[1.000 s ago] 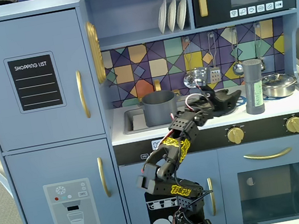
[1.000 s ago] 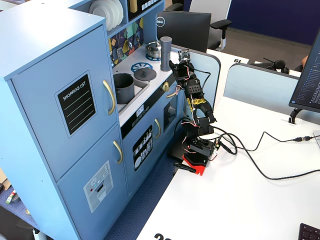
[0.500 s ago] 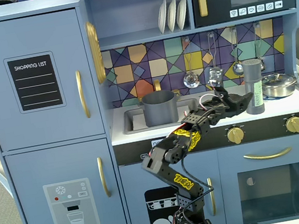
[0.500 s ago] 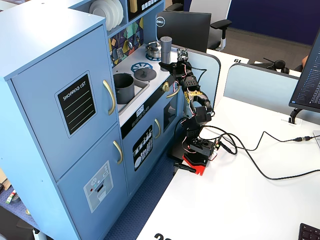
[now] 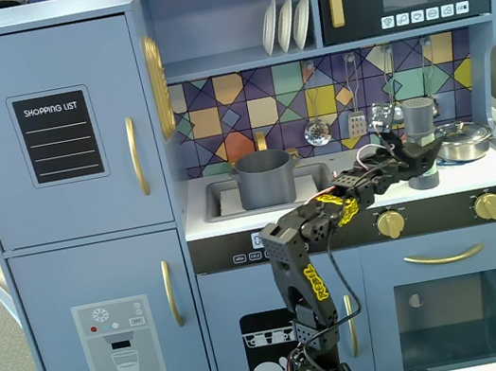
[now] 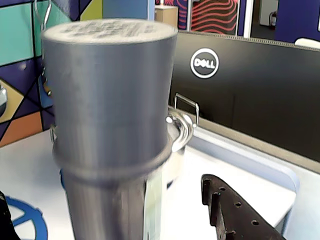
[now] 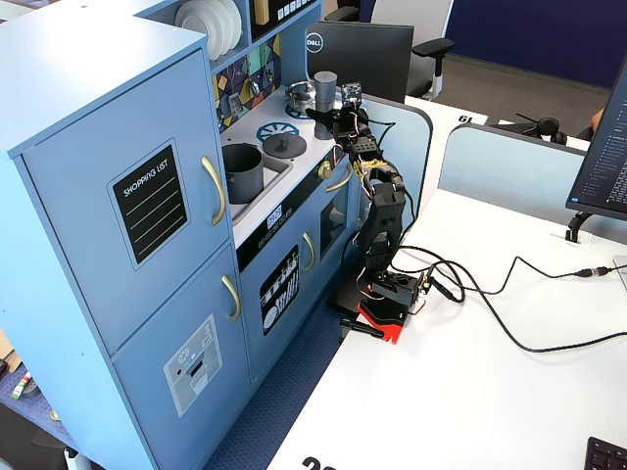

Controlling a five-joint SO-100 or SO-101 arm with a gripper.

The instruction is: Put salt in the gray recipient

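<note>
The salt (image 5: 419,113) is a tall gray shaker standing on the right of the toy counter, and it fills the wrist view (image 6: 110,115) with its pale green label edge showing. My gripper (image 5: 422,160) is open around its lower half, one finger (image 6: 235,215) to the right with a gap and the other at the left edge. In a fixed view from the side, the gripper (image 7: 323,116) reaches the salt (image 7: 325,84). The gray recipient (image 5: 266,177), a dark pot, stands in the sink (image 7: 242,171), well left of the gripper.
A shiny silver lidded pan (image 5: 463,140) sits just right of the shaker and close behind it in the wrist view (image 6: 179,130). A flat gray lid (image 7: 284,145) lies on the blue burner ring. Utensils (image 5: 356,118) hang on the backsplash above.
The arm has stretched rightward along the counter, carrying the gripper from over the gray lid to either side of the salt. The shaker and pot have not moved.
</note>
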